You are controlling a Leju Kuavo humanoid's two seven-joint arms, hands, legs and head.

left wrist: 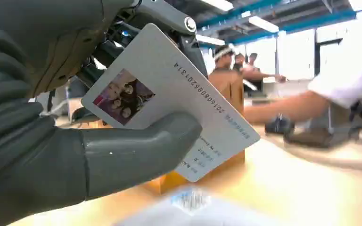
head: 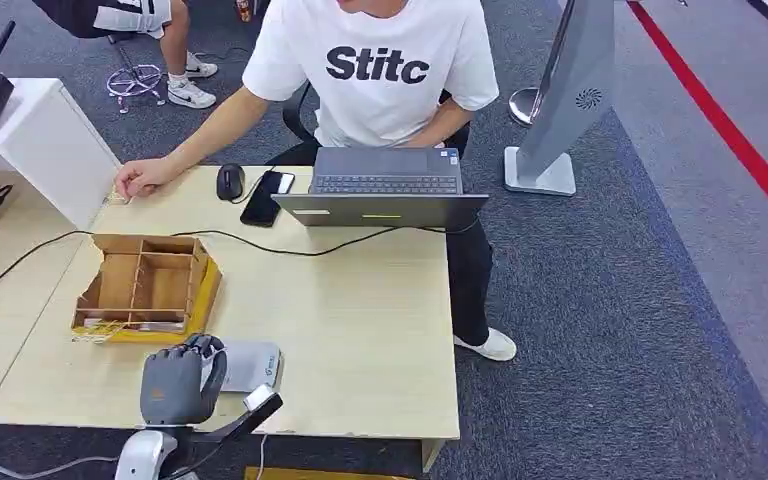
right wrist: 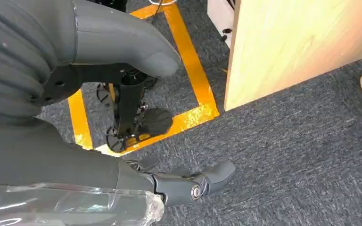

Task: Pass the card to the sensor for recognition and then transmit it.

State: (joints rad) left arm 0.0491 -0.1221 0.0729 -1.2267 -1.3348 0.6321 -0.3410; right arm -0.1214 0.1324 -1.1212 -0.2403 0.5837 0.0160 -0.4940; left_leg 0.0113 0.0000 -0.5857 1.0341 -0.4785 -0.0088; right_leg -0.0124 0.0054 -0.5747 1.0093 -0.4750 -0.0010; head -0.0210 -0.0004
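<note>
Your left hand (left wrist: 75, 141) is pinching the white photo ID card (left wrist: 169, 99) between thumb and fingers, holding it just above the flat grey card sensor (head: 250, 365) near the table's front edge. Your right hand (right wrist: 99, 155) is hanging beside the table over grey carpet, fingers apart, holding nothing.

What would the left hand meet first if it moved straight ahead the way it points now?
Probably the wooden organizer box. The left hand, holding the card above the grey sensor, faces it across the table; depth is unclear.
</note>
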